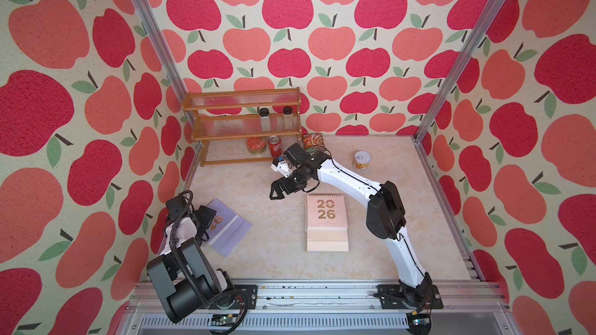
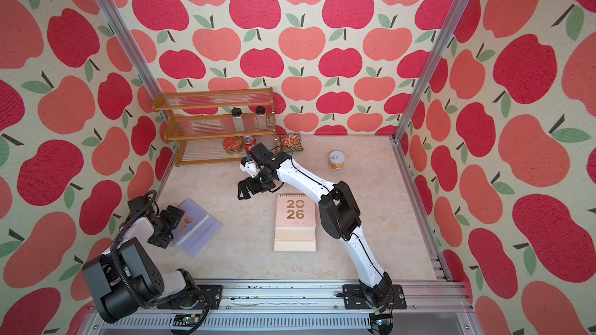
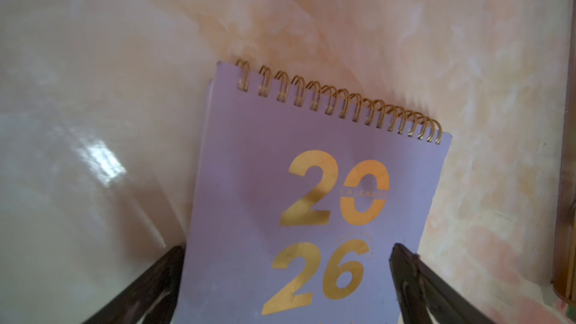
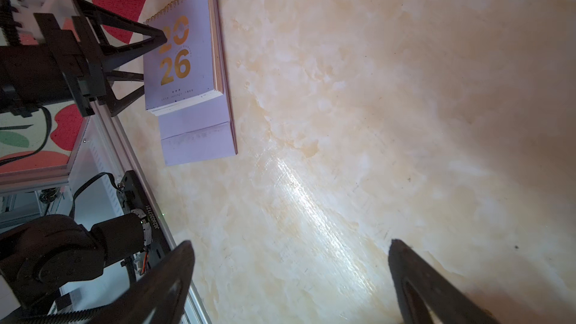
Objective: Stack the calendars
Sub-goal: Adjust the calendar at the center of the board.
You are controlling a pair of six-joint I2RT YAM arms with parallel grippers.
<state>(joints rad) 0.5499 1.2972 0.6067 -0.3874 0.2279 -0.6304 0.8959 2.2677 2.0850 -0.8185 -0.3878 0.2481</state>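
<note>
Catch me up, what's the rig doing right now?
Stacking calendars, nothing stacked yet. The left hand is open, straddling the lilac calendar near the left edge of the table, not clamped on it. The right hand, open and empty, hovers over bare table just beyond the pink calendar, which lies flat mid-table. Only these two calendars are in view.

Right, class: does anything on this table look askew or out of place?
The lilac calendar lies skewed at the left edge of the table, at the open left hand; the pink calendar lies square in the middle.
</note>
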